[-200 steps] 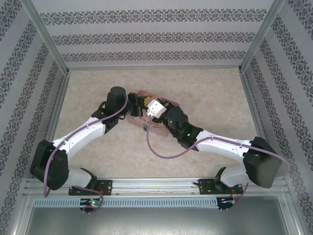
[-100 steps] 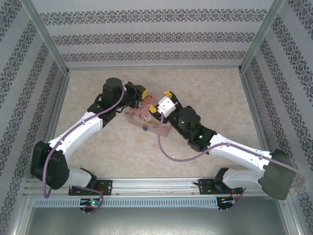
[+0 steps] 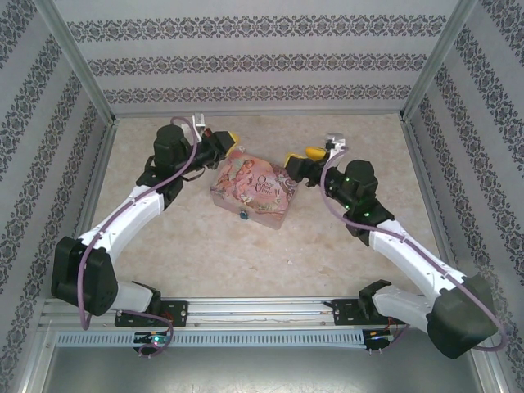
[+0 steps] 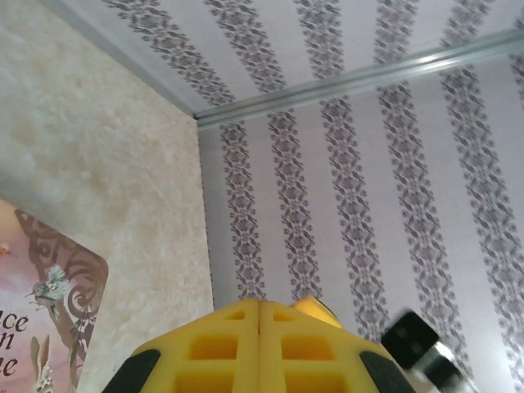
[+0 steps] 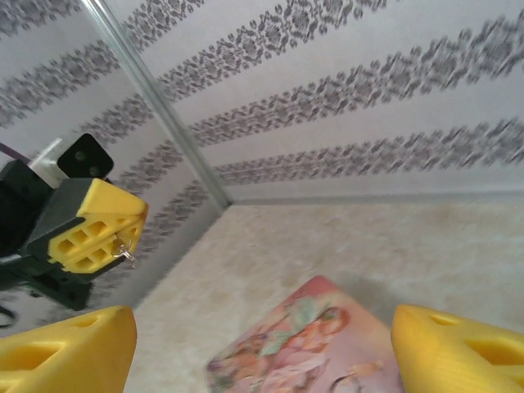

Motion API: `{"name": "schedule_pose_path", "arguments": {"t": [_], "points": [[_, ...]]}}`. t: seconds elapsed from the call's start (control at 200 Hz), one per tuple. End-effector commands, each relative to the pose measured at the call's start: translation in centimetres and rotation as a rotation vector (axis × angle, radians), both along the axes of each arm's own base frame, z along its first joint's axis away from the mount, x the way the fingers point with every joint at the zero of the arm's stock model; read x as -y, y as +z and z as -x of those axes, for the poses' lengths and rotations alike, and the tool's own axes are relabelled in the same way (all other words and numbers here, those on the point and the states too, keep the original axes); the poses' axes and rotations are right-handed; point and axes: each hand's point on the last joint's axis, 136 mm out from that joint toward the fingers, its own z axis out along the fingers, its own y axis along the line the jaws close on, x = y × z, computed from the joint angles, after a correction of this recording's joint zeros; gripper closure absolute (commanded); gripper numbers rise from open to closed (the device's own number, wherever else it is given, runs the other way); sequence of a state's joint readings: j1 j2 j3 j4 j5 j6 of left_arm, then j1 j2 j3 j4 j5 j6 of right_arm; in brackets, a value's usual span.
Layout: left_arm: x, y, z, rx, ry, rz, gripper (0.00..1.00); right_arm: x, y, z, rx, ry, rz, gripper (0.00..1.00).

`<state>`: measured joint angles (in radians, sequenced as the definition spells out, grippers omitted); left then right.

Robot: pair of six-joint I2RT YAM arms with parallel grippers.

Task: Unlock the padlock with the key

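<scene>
At the middle of the beige surface (image 3: 344, 246) lies the pink illustrated box (image 3: 252, 190), lid up and turned at a slant. The small blue padlock (image 3: 242, 215) sits against the box's near side wall, its shackle too small to make out. The left gripper (image 3: 230, 140) hovers just past the box's far left corner, apart from it. In the left wrist view its yellow fingers (image 4: 205, 348) are pressed flat together with only a seam between them. From the right wrist view those same fingers show a thin bit of metal sticking out at their tip: the key (image 5: 128, 255), pinched there and held up off the surface. The right gripper (image 3: 301, 159) hangs beside the box's far right corner, pointing toward the left one and well apart from it. Its fingers (image 5: 70, 348) are spread wide, one at each edge of the right wrist view, gripping nothing, with the box lid below them
</scene>
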<state>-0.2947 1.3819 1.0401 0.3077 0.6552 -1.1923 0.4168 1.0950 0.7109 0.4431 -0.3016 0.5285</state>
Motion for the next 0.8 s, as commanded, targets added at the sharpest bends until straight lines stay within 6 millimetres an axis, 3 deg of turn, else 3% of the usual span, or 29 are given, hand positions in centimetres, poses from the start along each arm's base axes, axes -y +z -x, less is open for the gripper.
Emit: {"name": "schedule_pose_path", "arguments": {"t": [0.0,0.28,0.525,0.794], "points": [[0.7,3.7,1.6,0.232,-0.150,0.009,1.00,-1.6,0.9,1.4,-0.136,0.208,-0.205,0.19],[1.4,4.1,3.6,0.368,-0.331,-0.080,1.00,-3.9,0.5,1.0,-0.280,0.369,-0.354,0.27],[1.1,2.9,4.7,0.408,-0.355,-0.227,1.00,-7.4,1.2,1.9,-0.242,0.472,-0.361,0.30],[1.1,3.1,4.8,0.410,-0.347,-0.197,1.00,-11.4,2.5,2.3,-0.204,0.572,-0.362,0.37]]}}
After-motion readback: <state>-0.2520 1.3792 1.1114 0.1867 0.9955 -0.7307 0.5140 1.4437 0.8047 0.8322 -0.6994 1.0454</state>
